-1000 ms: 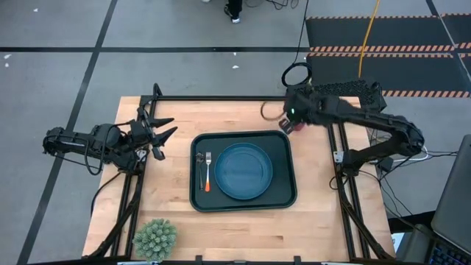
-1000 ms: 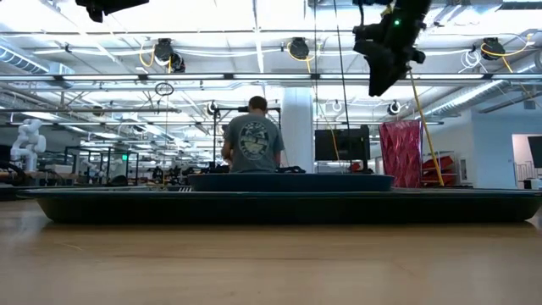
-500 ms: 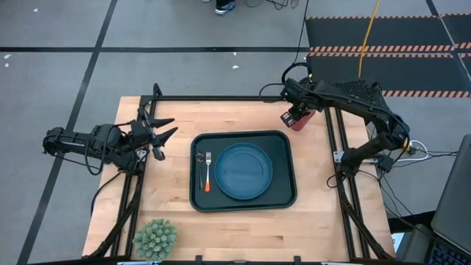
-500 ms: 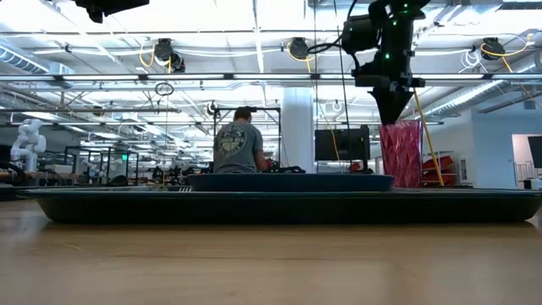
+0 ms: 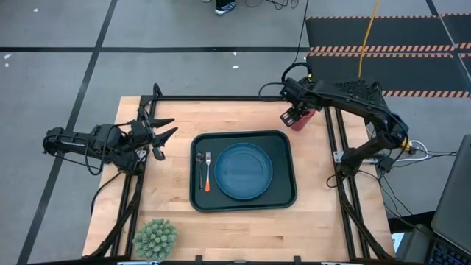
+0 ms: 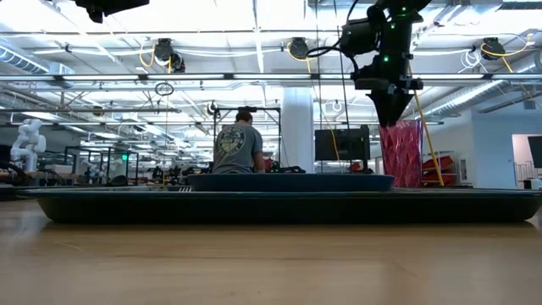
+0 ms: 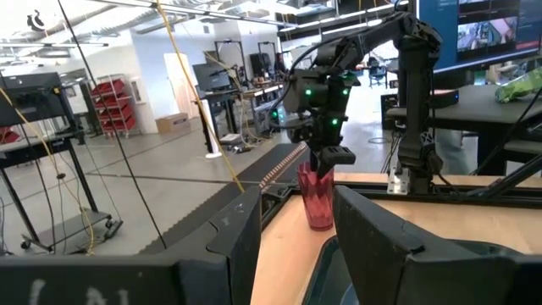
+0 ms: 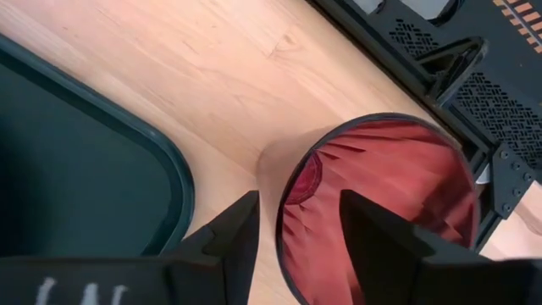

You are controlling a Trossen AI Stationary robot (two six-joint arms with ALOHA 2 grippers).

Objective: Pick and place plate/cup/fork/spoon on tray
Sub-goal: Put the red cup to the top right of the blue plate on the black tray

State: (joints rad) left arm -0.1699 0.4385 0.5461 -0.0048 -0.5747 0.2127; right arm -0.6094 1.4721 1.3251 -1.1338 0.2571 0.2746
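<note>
The red ribbed cup point(image 5: 300, 123) stands upright on the wood by the table's far right edge, just beyond the tray's far right corner. My right gripper point(image 8: 298, 203) is open and points steeply down at the cup's top point(image 6: 401, 127). One finger is over the cup's inside and the other is outside its wall; no touch shows. The dark tray point(image 5: 193, 184) lies mid-table. It carries the blue plate point(image 5: 244, 171), the orange-handled fork point(image 5: 208, 173) and the dark spoon point(image 5: 200, 171). My left gripper point(image 5: 168, 126) waits open above the table's left edge, pointing level.
A small spiky green plant point(image 5: 155, 237) sits at the near left corner. Black frame rails point(image 5: 333, 140) run close beside the cup on the right. Bare wood lies between the tray and the left arm. A person stands in the room far behind the table point(image 6: 233, 146).
My right gripper has swung from beside the cup to over it, toward the table's far right. It has sunk a little and tipped more steeply downward. The cup, the tray and the things on it have not moved.
</note>
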